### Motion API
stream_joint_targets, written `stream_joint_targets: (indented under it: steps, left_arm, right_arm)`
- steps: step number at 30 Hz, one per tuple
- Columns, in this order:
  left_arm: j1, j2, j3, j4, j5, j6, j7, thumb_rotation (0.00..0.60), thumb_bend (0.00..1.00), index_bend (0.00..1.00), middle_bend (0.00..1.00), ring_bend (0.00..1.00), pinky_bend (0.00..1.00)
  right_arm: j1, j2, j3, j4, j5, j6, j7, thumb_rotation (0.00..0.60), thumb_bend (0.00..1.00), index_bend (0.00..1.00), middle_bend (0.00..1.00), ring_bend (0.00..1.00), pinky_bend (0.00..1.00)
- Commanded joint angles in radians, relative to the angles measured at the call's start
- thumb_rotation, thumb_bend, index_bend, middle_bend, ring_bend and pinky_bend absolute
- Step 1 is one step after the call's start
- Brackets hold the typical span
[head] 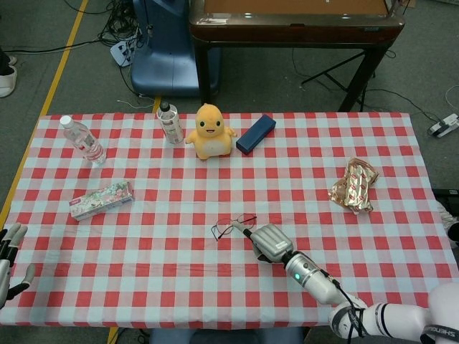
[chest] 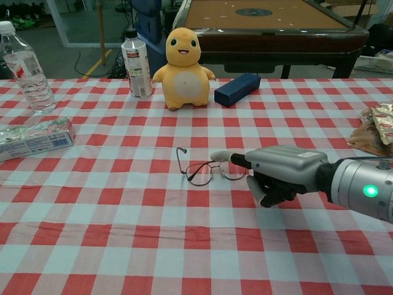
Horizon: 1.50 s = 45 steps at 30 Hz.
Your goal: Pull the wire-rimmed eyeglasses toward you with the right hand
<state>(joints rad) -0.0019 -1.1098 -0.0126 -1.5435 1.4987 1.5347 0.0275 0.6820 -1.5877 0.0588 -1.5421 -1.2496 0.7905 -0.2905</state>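
Observation:
The wire-rimmed eyeglasses (head: pixel 231 227) (chest: pixel 204 170) lie on the red-checked tablecloth (head: pixel 179 251) near the table's middle, with one temple arm folded in. My right hand (head: pixel 269 242) (chest: pixel 284 173) lies just right of them. One finger (chest: pixel 221 156) is stretched out over the frame's right side and touches it; the other fingers are curled under. My left hand (head: pixel 8 252) shows only in the head view, off the table's front left corner, holding nothing, fingers spread.
At the back stand a yellow plush toy (head: pixel 209 131) (chest: pixel 184 61), two water bottles (head: pixel 84 140) (head: pixel 169 122) and a blue case (head: pixel 256 133). A toothpaste box (head: pixel 101 200) lies at the left, a foil snack bag (head: pixel 353 185) at the right.

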Motion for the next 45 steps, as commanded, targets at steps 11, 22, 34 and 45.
stream_joint_targets:
  steps: [11, 22, 34, 45]
  left_arm:
    - [0.002, -0.002, 0.001, 0.009, -0.001, -0.001, -0.008, 0.6, 0.45, 0.0, 0.0, 0.01, 0.0]
    - [0.001, 0.0, 0.001, 0.005, -0.001, -0.004, -0.004, 0.6, 0.45, 0.0, 0.0, 0.01, 0.0]
    - [-0.002, 0.005, -0.002, -0.01, 0.008, 0.002, 0.005, 0.6, 0.45, 0.0, 0.0, 0.01, 0.0]
    - [0.004, 0.009, -0.001, -0.009, 0.008, 0.01, -0.001, 0.6, 0.45, 0.0, 0.0, 0.01, 0.0]
  right_arm:
    - [0.068, -0.053, 0.018, 0.054, 0.138, -0.068, -0.067, 0.6, 0.85, 0.0, 0.97, 1.0, 0.91]
    - [0.081, -0.05, -0.005, 0.064, 0.171, -0.069, -0.079, 0.6, 0.85, 0.0, 0.97, 1.0, 0.91]
    - [0.036, 0.045, -0.036, -0.091, -0.08, 0.081, -0.009, 0.6, 0.85, 0.0, 0.97, 1.0, 0.91]
    - [0.048, 0.05, -0.067, -0.22, -0.16, 0.106, -0.195, 0.6, 0.85, 0.0, 0.97, 1.0, 0.91]
